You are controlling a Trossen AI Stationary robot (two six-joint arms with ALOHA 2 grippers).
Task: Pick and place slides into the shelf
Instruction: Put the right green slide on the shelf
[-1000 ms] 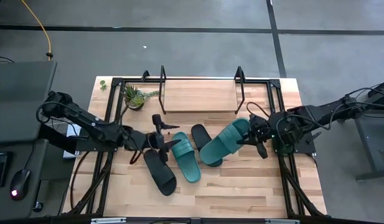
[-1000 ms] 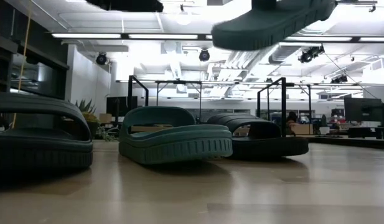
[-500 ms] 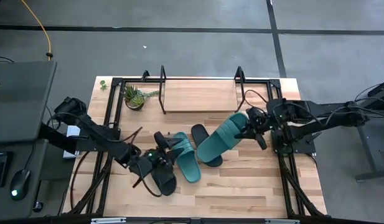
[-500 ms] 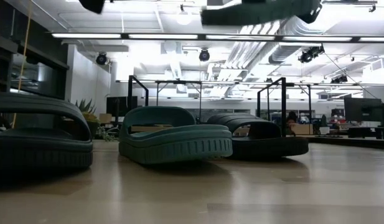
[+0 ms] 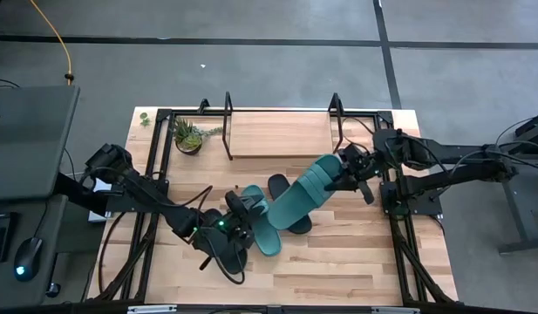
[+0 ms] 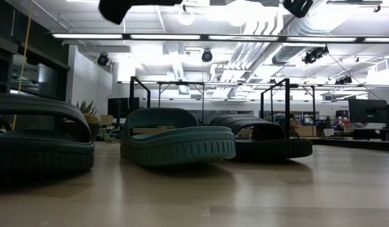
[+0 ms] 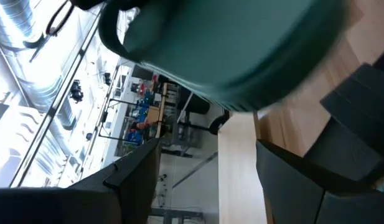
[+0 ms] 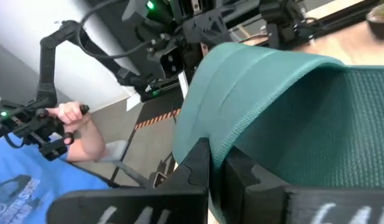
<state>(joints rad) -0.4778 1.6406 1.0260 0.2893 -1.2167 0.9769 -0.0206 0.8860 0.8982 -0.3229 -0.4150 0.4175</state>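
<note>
Slides come first: the right gripper (image 5: 349, 179), pinched on a teal slide's (image 5: 305, 192) edge, carries it above the table (image 5: 356, 253) centre, shelf (image 5: 277, 133) at eleven o'clock. Keep it level and clear the wire frames. Since a second ago, it rose shelfward; the left gripper (image 5: 231, 228), fingers apart, shifted level over the slides.

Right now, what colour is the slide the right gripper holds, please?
Teal-green slide, clearest in the high view.
</note>
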